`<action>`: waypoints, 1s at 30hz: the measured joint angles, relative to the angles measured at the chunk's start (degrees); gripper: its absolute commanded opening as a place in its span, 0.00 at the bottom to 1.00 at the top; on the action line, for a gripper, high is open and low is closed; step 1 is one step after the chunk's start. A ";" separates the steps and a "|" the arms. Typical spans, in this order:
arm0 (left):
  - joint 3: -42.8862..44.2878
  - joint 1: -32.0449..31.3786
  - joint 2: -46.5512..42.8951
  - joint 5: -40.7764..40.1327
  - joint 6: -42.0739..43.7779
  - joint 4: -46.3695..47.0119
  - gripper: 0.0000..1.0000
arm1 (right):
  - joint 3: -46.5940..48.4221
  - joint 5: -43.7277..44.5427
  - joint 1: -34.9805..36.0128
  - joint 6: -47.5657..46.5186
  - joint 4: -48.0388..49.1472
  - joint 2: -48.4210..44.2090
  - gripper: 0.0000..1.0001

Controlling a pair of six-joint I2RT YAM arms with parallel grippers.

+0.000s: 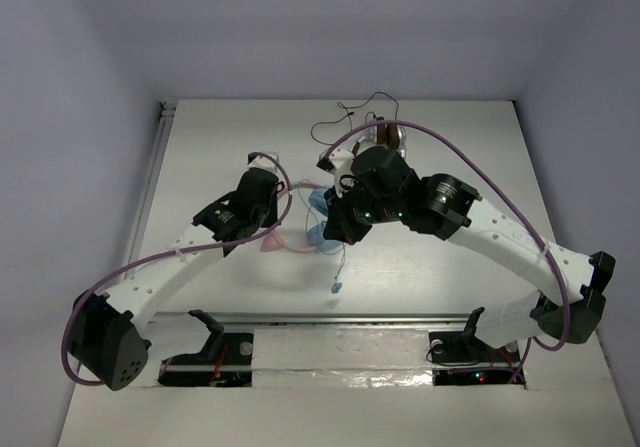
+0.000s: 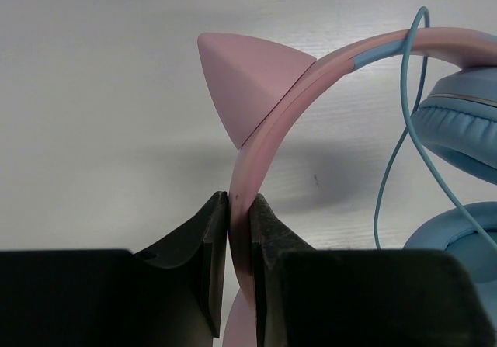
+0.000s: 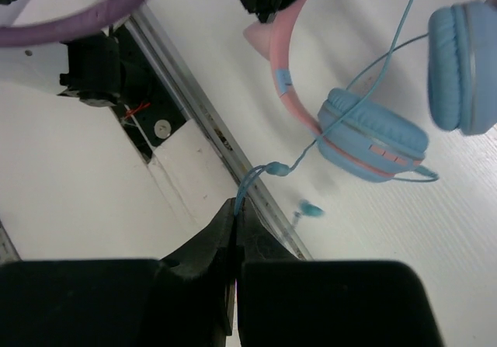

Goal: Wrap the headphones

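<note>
The headphones (image 1: 316, 219) have light blue ear cups (image 3: 373, 133), a pink headband (image 2: 268, 122) with a pink cat ear (image 2: 248, 83), and a thin light blue cable (image 3: 353, 102). They hang above mid-table between my grippers. My left gripper (image 2: 239, 207) is shut on the headband, left of the cups (image 2: 462, 130); it also shows in the top view (image 1: 268, 231). My right gripper (image 3: 238, 207) is shut on the cable just beside a small bead on it, above the cups; it also shows in the top view (image 1: 336, 231). The cable's plug (image 1: 335, 288) hangs free toward the near edge.
Brown headphones (image 1: 386, 135) with a dark cable (image 1: 345, 115) lie at the back of the table, behind the right arm. A metal rail (image 1: 340, 317) runs along the near edge and shows in the right wrist view (image 3: 194, 106). Walls close in on both sides.
</note>
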 measured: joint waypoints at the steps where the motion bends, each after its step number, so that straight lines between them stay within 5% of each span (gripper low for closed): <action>1: 0.00 -0.48 0.68 0.50 0.37 -0.17 0.00 | 0.59 0.57 0.02 -0.39 -0.46 0.44 0.00; 18: 2.97 -2.32 -0.85 7.30 7.08 -9.90 0.00 | 1.11 15.08 0.04 -3.48 -6.67 1.88 0.00; 30: 5.44 -7.45 -1.68 19.82 10.29 -13.46 0.00 | 1.14 29.40 0.04 -4.59 -10.08 1.88 0.00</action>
